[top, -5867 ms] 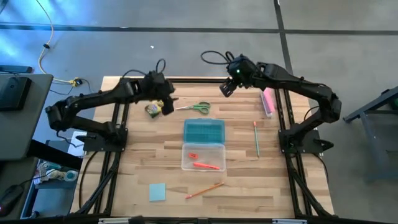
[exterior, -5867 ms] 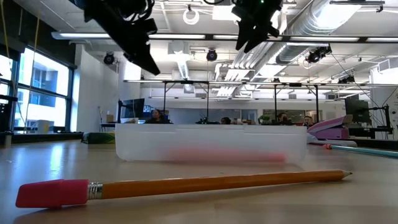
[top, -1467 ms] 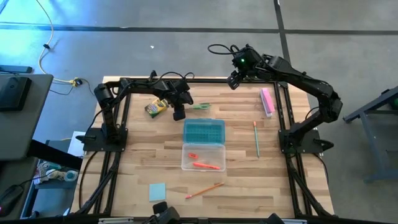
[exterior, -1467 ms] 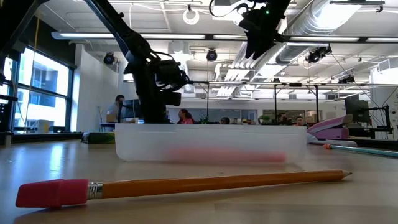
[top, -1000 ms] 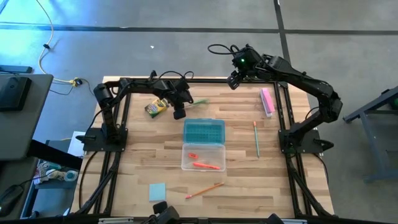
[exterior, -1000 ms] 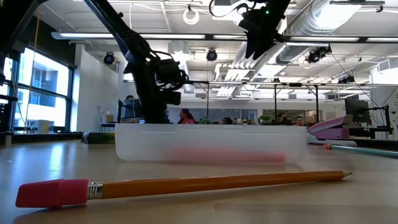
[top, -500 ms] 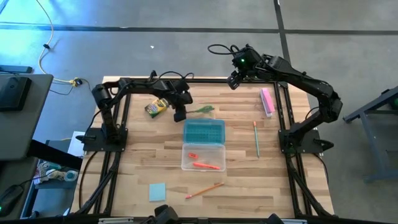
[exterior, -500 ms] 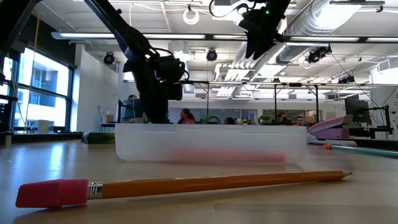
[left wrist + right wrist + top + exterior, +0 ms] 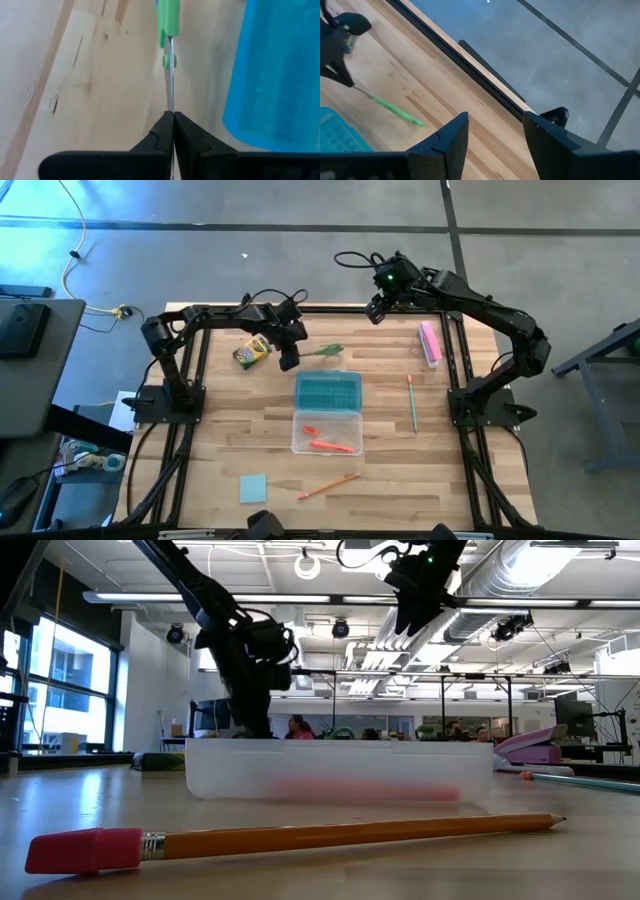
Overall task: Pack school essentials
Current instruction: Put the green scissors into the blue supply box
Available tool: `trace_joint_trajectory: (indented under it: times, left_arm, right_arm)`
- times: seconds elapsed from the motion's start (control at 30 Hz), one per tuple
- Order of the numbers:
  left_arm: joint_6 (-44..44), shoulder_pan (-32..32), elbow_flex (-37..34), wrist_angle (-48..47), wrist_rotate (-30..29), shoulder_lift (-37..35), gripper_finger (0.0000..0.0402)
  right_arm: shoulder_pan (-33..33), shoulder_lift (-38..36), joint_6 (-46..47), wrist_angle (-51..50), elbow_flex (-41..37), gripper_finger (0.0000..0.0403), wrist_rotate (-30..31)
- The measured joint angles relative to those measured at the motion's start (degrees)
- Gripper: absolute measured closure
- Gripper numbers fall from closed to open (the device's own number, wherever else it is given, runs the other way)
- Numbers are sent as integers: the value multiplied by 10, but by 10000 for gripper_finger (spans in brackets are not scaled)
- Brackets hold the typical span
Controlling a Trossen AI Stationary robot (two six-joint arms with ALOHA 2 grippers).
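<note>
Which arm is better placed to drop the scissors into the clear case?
Left. The left gripper is shut on the scissors beside the clear case; the right gripper hangs open at the far edge.

My black left gripper point(image 9: 173, 131) is showing against pale striped wood of the table point(image 9: 380, 480). I am seeing bright green handles on the scissors point(image 9: 168, 20) with a silver blade, a teal lid point(image 9: 327, 391), a pink bar point(image 9: 431, 343) and a light-blue note pad point(image 9: 253, 488).
</note>
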Motion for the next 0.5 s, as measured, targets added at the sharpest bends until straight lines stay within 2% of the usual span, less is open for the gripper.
trace_joint_trajectory:
  times: [0.3, 0.5]
  left_arm:
    - [-67, -25, 1, -11, 64, -99, 401]
    - [-52, -71, 1, -39, -27, -94, 401]
  right_arm:
    - [-3, 0, 0, 0, 0, 222, 2]
    - [-3, 0, 0, 0, 0, 222, 2]
